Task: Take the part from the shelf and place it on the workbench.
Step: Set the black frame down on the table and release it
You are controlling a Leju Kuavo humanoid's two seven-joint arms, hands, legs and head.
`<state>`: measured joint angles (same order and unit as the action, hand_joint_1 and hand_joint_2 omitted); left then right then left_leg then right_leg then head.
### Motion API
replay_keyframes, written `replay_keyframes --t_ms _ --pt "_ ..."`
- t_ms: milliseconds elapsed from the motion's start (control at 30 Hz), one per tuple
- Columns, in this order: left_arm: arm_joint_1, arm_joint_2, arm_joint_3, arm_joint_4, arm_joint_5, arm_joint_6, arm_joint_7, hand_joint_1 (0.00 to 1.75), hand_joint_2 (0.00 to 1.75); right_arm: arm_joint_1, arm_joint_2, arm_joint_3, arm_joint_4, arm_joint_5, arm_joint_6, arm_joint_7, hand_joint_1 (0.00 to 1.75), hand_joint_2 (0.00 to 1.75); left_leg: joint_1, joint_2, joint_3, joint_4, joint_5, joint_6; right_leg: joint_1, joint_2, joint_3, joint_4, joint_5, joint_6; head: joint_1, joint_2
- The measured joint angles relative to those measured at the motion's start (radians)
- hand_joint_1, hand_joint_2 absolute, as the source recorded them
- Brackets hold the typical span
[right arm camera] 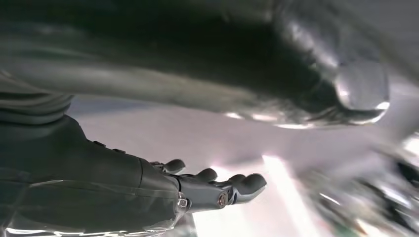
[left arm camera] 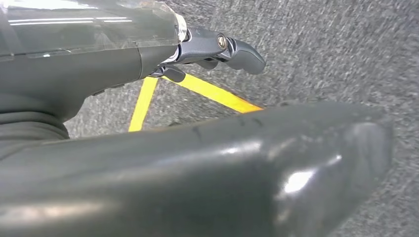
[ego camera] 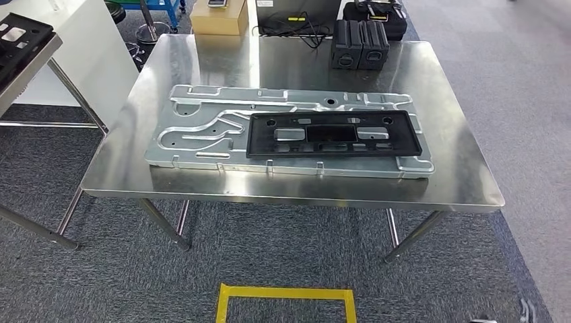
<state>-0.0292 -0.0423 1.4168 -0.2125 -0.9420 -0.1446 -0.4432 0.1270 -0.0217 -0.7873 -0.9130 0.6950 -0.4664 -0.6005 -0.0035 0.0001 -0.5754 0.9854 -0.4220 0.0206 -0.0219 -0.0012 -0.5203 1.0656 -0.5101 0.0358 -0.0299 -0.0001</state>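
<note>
**Black frame lies on the metal panel; both robot hands hang free**

The black plastic frame (ego camera: 334, 134) lies flat on the large stamped metal panel (ego camera: 209, 131), which rests on the steel worktop (ego camera: 464, 168). By the look of things the part is already placed. On the shelf (ego camera: 20, 64) at the far left sits another dark part (ego camera: 20, 37), partly cut off by the picture's edge.

The left robot hand (left arm camera: 217, 49) hangs over grey carpet and yellow floor tape (left arm camera: 207, 91), fingers loosely extended and holding nothing. The right robot hand (right arm camera: 212, 185) is likewise empty, fingers apart (its background is too blurred to read).

The frame looks thin, light and fairly stiff, though its long span with many cut-outs would likely flex if lifted from one end. A two-handed hold on the short ends, or on the long rails, seems safest. Smooth plastic on bare metal may slide readily.
</note>
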Motion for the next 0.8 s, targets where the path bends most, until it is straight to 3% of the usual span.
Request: replay_keyframes --t_ms 67,133,200,300,333,400,433,467,533,600,633,700,733,800 --pt "-0.001 -0.001 0.003 0.000 -0.003 -0.005 0.002 0.00 0.00 -0.028 -0.012 -0.019 0.178 0.049 -0.036 0.068 0.00 0.00 0.000 0.003 -0.007 0.003 0.012 -0.012 0.007 0.003 0.048 -0.081 -0.008 -0.012 -0.001 0.000" --pt "0.001 -0.003 0.004 0.000 -0.004 -0.010 0.003 0.00 0.00 -0.044 -0.014 -0.034 0.318 0.088 -0.054 0.148 0.00 0.00 0.003 0.002 -0.012 0.003 0.022 -0.024 0.011 0.002 0.041 -0.089 0.003 -0.028 -0.002 0.000" --pt "0.005 -0.004 0.005 0.000 -0.003 -0.012 0.004 0.00 0.00 -0.055 -0.013 -0.041 0.400 0.109 -0.054 0.198 0.00 0.00 0.006 0.000 -0.021 0.011 0.014 -0.033 0.010 -0.002 0.030 -0.092 0.015 -0.042 -0.002 0.000" --pt "0.008 -0.004 0.005 0.000 -0.003 -0.012 0.005 0.00 0.00 -0.060 -0.013 -0.042 0.426 0.118 -0.049 0.215 0.00 0.00 0.008 0.000 -0.026 0.019 0.000 -0.036 0.009 -0.004 0.025 -0.093 0.021 -0.047 -0.002 0.000" --pt "0.008 -0.004 0.005 0.001 -0.003 -0.012 0.006 0.00 0.00 -0.062 -0.013 -0.042 0.441 0.124 -0.040 0.233 0.00 0.00 0.008 0.000 -0.032 0.039 -0.023 -0.037 0.010 -0.004 0.021 -0.093 0.025 -0.051 -0.002 0.000" --pt "0.008 -0.008 0.005 0.001 -0.008 -0.020 0.008 0.00 0.00 -0.076 -0.008 -0.041 0.526 0.158 0.013 0.331 0.00 0.00 0.008 0.000 -0.053 0.183 -0.112 -0.037 0.019 -0.006 -0.020 -0.091 0.054 -0.061 -0.002 0.000" --pt "0.007 -0.010 0.005 0.001 -0.011 -0.023 0.009 0.00 0.00 -0.083 -0.004 -0.041 0.573 0.174 0.044 0.381 0.00 0.00 0.007 0.000 -0.045 0.234 -0.139 -0.036 0.024 -0.007 -0.045 -0.088 0.072 -0.065 -0.002 0.000" --pt "0.006 -0.011 0.005 0.002 -0.015 -0.026 0.009 0.00 0.00 -0.089 0.001 -0.041 0.608 0.184 0.071 0.416 0.00 0.00 0.005 0.000 -0.016 0.244 -0.138 -0.031 0.029 -0.007 -0.068 -0.085 0.089 -0.067 -0.002 0.000" --pt "0.003 -0.010 0.005 0.001 -0.018 -0.026 0.009 0.00 0.00 -0.094 0.011 -0.041 0.631 0.181 0.101 0.429 0.00 0.00 -0.003 0.000 0.097 0.089 -0.103 -0.016 0.032 -0.007 -0.088 -0.081 0.105 -0.064 -0.002 0.000" --pt "-0.003 -0.010 0.005 0.001 -0.018 -0.024 0.010 0.00 0.00 -0.098 0.020 -0.042 0.647 0.178 0.127 0.442 0.00 0.00 -0.011 0.001 0.172 -0.030 -0.110 -0.006 0.031 -0.010 -0.096 -0.081 0.123 -0.057 -0.002 0.000" --pt "-0.005 -0.009 0.005 0.001 -0.016 -0.022 0.012 0.00 0.00 -0.101 0.024 -0.042 0.654 0.178 0.140 0.449 0.00 0.00 -0.014 0.001 0.182 -0.056 -0.113 -0.002 0.029 -0.011 -0.098 -0.084 0.133 -0.052 -0.002 0.000" --pt "-0.010 -0.011 0.006 0.001 -0.009 -0.018 0.017 0.00 0.00 -0.106 0.027 -0.043 0.666 0.177 0.172 0.467 0.00 0.00 -0.013 0.004 0.172 -0.068 -0.090 0.007 0.025 -0.010 -0.102 -0.088 0.142 -0.041 -0.002 0.000" --pt "-0.013 -0.012 0.006 0.001 -0.006 -0.015 0.020 0.00 0.00 -0.108 0.029 -0.044 0.671 0.175 0.192 0.476 0.00 0.00 -0.011 0.006 0.165 -0.074 -0.077 0.013 0.024 -0.008 -0.109 -0.076 0.123 -0.036 -0.002 0.000" --pt "-0.018 -0.015 0.009 0.002 0.002 -0.009 0.025 0.00 0.00 -0.112 0.029 -0.048 0.678 0.173 0.232 0.490 0.00 0.00 -0.008 0.011 0.141 -0.077 -0.052 0.021 0.020 -0.003 -0.136 0.012 0.027 -0.023 -0.002 0.000"
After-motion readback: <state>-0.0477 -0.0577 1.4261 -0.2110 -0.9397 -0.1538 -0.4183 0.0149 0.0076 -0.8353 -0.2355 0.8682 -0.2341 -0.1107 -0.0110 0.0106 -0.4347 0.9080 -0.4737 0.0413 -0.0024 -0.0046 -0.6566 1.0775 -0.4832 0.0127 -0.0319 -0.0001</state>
